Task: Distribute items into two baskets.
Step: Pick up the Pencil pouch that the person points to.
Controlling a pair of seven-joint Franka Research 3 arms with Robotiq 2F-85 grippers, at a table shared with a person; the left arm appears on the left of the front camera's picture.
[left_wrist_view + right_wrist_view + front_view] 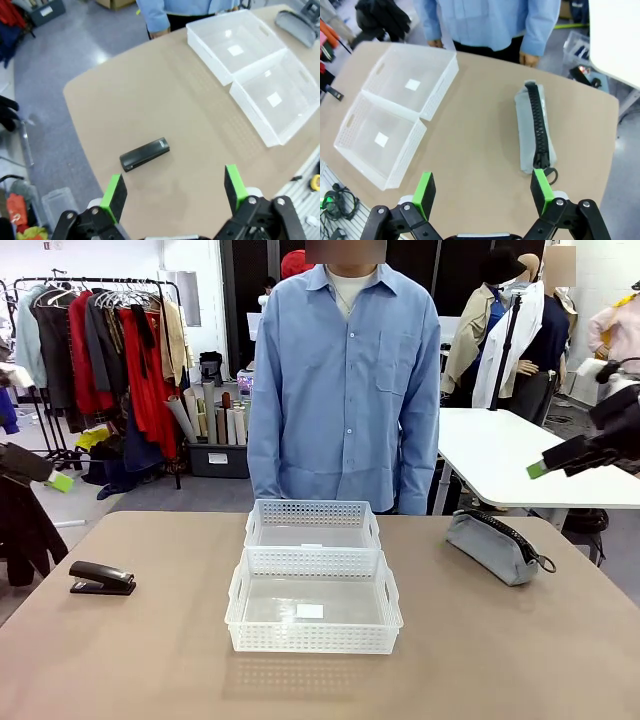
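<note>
Two white baskets stand end to end at the table's middle, the near basket and the far basket, both with nothing inside. The black stapler lies at the left, and the grey pouch with a black zip lies at the right. High off the left edge my left gripper hangs open; in its wrist view its fingers are well above the stapler. Over the pouch my right gripper is raised and open.
A person in a blue shirt stands at the far edge behind the baskets, hands down by the table. A white table stands at the back right. A clothes rack is at the back left.
</note>
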